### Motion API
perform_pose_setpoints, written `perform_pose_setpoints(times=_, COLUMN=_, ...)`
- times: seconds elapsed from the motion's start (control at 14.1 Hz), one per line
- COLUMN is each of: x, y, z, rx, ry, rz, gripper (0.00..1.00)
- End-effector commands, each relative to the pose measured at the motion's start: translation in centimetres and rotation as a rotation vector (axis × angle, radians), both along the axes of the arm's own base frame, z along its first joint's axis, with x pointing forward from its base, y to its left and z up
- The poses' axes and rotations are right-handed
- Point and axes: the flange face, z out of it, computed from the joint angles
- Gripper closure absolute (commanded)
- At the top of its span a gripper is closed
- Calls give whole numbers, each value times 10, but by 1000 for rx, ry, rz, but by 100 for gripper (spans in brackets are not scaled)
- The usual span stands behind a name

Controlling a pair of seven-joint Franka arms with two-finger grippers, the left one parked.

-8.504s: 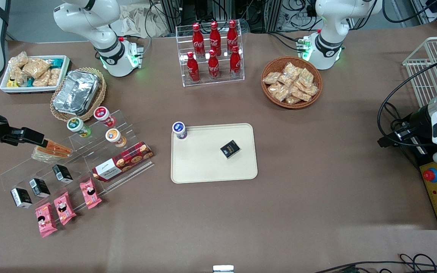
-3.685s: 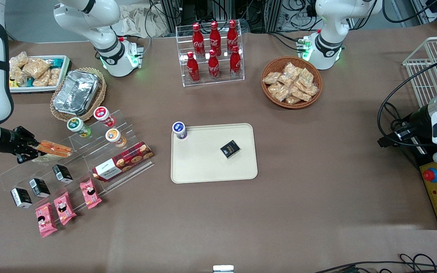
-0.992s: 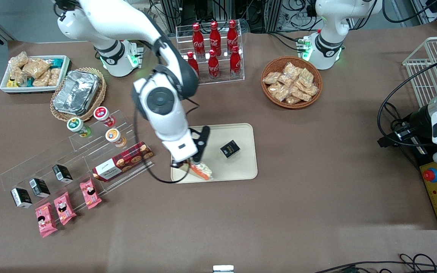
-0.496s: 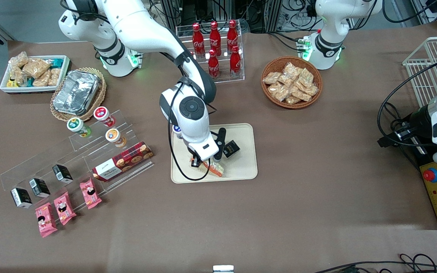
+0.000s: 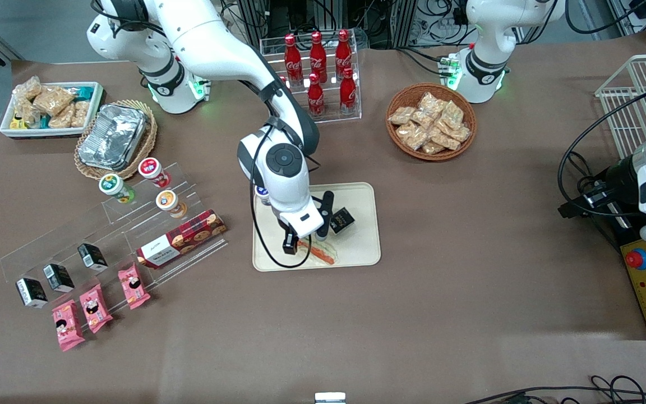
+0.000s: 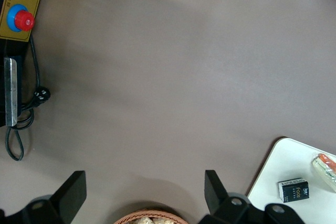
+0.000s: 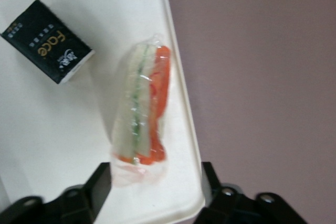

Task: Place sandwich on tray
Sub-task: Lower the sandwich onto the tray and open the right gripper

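The sandwich [image 5: 321,254], a clear-wrapped wedge with orange, white and green layers, lies flat on the cream tray [image 5: 356,252] close to the rim nearest the front camera. My right gripper [image 5: 306,242] hovers just above it, open, with the fingers wide apart and touching nothing. In the right wrist view the sandwich [image 7: 142,114] rests on the tray [image 7: 47,129] by its rim, between the spread fingers of the gripper [image 7: 154,184]. The left wrist view shows the sandwich [image 6: 326,165] on a corner of the tray [image 6: 294,156].
A small black box [image 5: 340,220] lies on the tray beside the gripper; it also shows in the right wrist view [image 7: 47,40]. A blue-capped cup [image 5: 262,193] is half hidden by the arm. The acrylic snack shelf [image 5: 104,241] and red cookie box [image 5: 181,238] lie toward the working arm's end.
The arm carried the sandwich from the acrylic shelf to the tray. In the last half second the fingers opened and the sandwich settled flat on the tray.
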Motion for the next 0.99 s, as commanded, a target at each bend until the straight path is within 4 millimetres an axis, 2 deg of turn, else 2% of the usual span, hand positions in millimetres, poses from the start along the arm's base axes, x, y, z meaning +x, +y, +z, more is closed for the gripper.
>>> perform_pose_setpoints(times=0.0, x=16, y=-24, z=57, rx=60, ry=-36, rz=-20, gripper=1)
perform_pose_setpoints(times=0.21, x=45, y=-88, z=103, rx=91, ry=-21, rz=-138, gripper=1)
perform_pose_setpoints(times=0.35, x=54, y=-127, z=137, rx=145, ry=13, rz=-244, gripper=1)
perform_pose_setpoints(times=0.57, x=58, y=-180, z=187, rx=184, ry=40, rz=-509, gripper=1)
perform_pose_setpoints(times=0.71, x=56, y=-208, z=211, rx=186, ry=64, rz=-663, gripper=1)
perform_pose_setpoints(times=0.92, x=49, y=-250, z=239, rx=211, ry=101, rz=-992, gripper=1)
